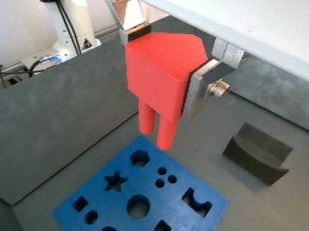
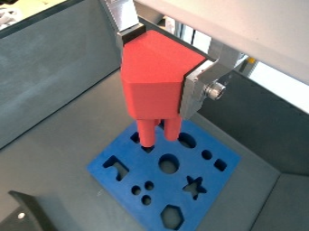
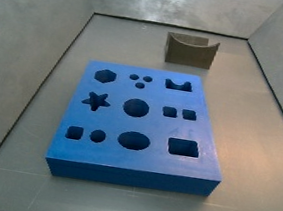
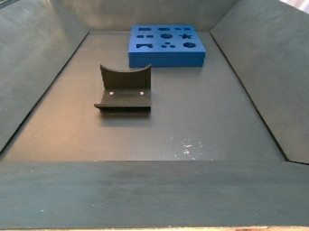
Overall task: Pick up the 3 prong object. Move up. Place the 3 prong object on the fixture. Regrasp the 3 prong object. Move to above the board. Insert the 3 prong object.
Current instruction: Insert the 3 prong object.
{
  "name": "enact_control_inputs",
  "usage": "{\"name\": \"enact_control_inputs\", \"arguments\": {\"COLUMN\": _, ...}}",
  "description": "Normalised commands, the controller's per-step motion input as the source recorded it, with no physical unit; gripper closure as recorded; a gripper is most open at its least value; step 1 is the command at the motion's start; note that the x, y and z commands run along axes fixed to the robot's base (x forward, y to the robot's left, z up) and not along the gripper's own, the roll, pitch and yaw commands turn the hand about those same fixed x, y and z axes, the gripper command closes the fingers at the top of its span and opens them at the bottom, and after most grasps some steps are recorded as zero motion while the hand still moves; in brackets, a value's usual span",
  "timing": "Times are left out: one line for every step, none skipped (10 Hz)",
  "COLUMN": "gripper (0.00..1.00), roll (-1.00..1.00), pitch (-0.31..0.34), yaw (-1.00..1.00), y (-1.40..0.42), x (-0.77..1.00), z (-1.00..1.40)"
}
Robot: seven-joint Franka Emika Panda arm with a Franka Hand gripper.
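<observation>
My gripper (image 1: 163,61) is shut on the 3 prong object (image 1: 160,86), a red-orange block with its prongs pointing down. It also shows held in my gripper (image 2: 163,61) in a wrist view (image 2: 151,90). In both wrist views the silver fingers (image 1: 201,87) clamp its two sides. It hangs above the blue board (image 1: 145,187), its prongs over the board's edge (image 2: 141,168) without touching. The dark fixture (image 1: 257,152) stands beside the board. Both side views show the board (image 3: 112,121) (image 4: 169,58) and the empty fixture (image 3: 190,50) (image 4: 123,90), but not my gripper.
Grey walls (image 3: 57,54) ring the dark floor (image 4: 182,117). In a wrist view, cables (image 1: 49,59) lie beyond a wall.
</observation>
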Motion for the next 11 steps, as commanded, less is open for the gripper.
{"name": "enact_control_inputs", "arguments": {"gripper": 1.00, "roll": 0.00, "pitch": 0.000, "yaw": 0.00, "y": 0.00, "x": -0.07, "z": 0.00}}
{"name": "enact_control_inputs", "arguments": {"gripper": 1.00, "roll": 0.10, "pitch": 0.000, "yaw": -0.20, "y": 0.00, "x": -0.33, "z": -0.15}}
{"name": "enact_control_inputs", "arguments": {"gripper": 1.00, "roll": 0.13, "pitch": 0.003, "yaw": -0.19, "y": 0.17, "x": -0.29, "z": -0.28}}
{"name": "enact_control_inputs", "arguments": {"gripper": 1.00, "roll": 0.12, "pitch": 0.000, "yaw": -0.17, "y": 0.27, "x": -0.26, "z": -0.30}}
{"name": "enact_control_inputs", "arguments": {"gripper": 1.00, "roll": 0.03, "pitch": 0.000, "yaw": -0.11, "y": 0.37, "x": -0.23, "z": -0.39}}
{"name": "enact_control_inputs", "arguments": {"gripper": 1.00, "roll": 0.00, "pitch": 0.000, "yaw": -0.33, "y": 0.45, "x": -0.08, "z": -0.39}}
{"name": "enact_control_inputs", "arguments": {"gripper": 1.00, "roll": 0.02, "pitch": 0.000, "yaw": -0.47, "y": 0.44, "x": -0.03, "z": -0.46}}
{"name": "enact_control_inputs", "arguments": {"gripper": 1.00, "roll": 0.00, "pitch": 0.000, "yaw": -0.54, "y": 0.42, "x": 0.00, "z": -0.53}}
{"name": "enact_control_inputs", "arguments": {"gripper": 1.00, "roll": 0.02, "pitch": -0.060, "yaw": -0.51, "y": 0.25, "x": 0.00, "z": -0.60}}
{"name": "enact_control_inputs", "arguments": {"gripper": 1.00, "roll": 0.01, "pitch": -0.149, "yaw": -0.31, "y": 0.15, "x": 0.02, "z": -0.68}}
{"name": "enact_control_inputs", "arguments": {"gripper": 1.00, "roll": 0.11, "pitch": -0.191, "yaw": -0.30, "y": 0.00, "x": 0.00, "z": -0.82}}
